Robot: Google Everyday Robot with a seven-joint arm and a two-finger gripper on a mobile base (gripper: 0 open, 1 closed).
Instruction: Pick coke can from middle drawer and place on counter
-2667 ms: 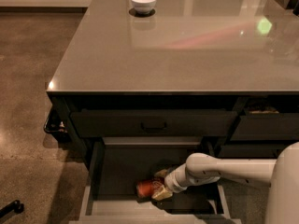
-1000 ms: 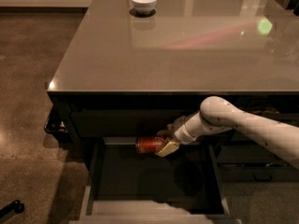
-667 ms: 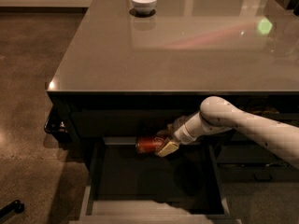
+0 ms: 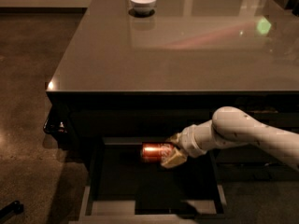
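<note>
The coke can (image 4: 156,151) is red-orange and lies on its side in the air, held above the back of the open middle drawer (image 4: 154,208). My gripper (image 4: 172,150) is shut on the can's right end, with its white arm reaching in from the right. The can is just below the closed dark drawer front that sits under the counter's front edge. The counter (image 4: 177,50) is a glossy grey-brown top that fills the upper half of the view.
A white bowl (image 4: 143,3) stands at the far edge of the counter. A green light reflection (image 4: 263,25) shows at the counter's right. Speckled brown floor (image 4: 28,101) lies to the left. A dark object (image 4: 9,210) sits on the floor at the lower left.
Over the frames, my gripper lifted the can from the drawer floor up to just below the closed drawer front under the counter's edge. In the last second it has clearly moved.
</note>
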